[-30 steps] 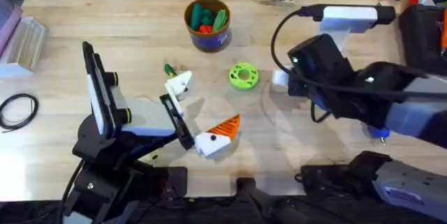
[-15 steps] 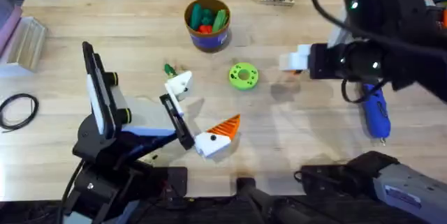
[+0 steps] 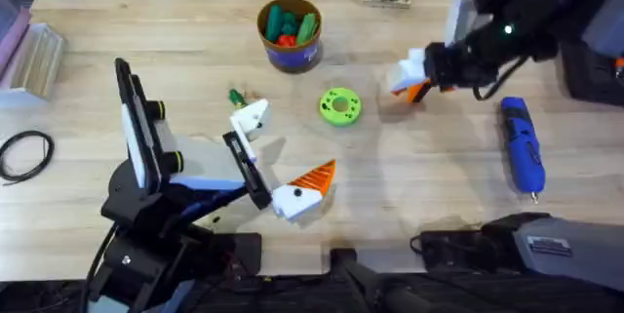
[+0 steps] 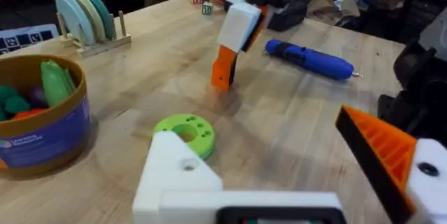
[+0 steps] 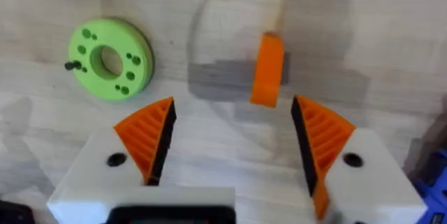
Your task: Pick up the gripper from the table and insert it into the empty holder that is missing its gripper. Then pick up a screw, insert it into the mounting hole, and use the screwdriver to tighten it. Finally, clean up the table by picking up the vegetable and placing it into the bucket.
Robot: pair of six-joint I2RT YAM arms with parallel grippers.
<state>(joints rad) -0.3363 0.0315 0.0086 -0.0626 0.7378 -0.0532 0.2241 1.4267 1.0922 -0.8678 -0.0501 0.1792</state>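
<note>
Here the right arm's fingers point(image 5: 230, 137) spread wide, empty, above the gripper point(image 5: 267, 69).

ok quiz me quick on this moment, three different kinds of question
1. True or false: no claw holds the screwdriver.
2. The right claw is: A) shut on the screwdriver; B) open, with the loose orange gripper just ahead of its fingers; C) shut on the green disc.
3. Fill in: the vegetable lies on the ____, outside the bucket.

Key: 1 true; 2 B; 3 table.
</note>
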